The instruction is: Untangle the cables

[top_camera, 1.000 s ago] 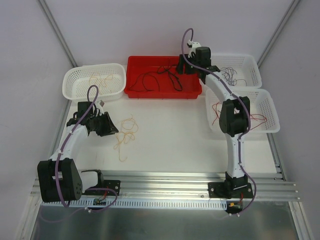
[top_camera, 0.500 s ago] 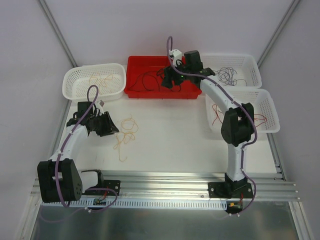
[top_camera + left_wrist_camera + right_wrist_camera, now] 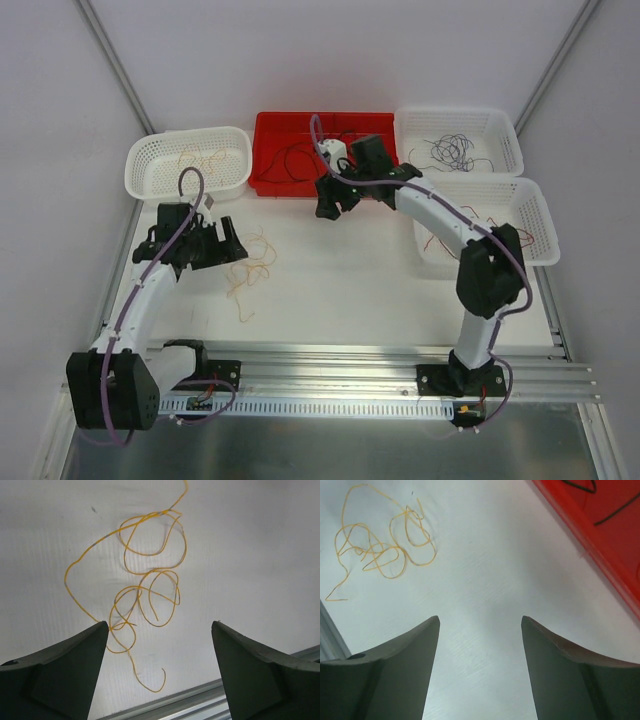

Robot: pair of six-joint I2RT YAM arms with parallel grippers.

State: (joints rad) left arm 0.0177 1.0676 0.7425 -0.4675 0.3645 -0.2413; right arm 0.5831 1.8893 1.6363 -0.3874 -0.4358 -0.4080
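Yellow cable just beyond left hand

Cut-offs and occlusions
Yellow cable runs off the left-wrist top edge; red tray clipped at right-wrist corner; overhead, right arm hides part of the black cables.

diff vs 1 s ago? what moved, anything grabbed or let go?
The right gripper swung left, from the far right end of the red bin to well above the table in front of it, jaws open and empty. The left gripper opened wide over the yellow cable, which lies loose on the table; its arm shifted slightly. The bin and the white baskets stayed put.
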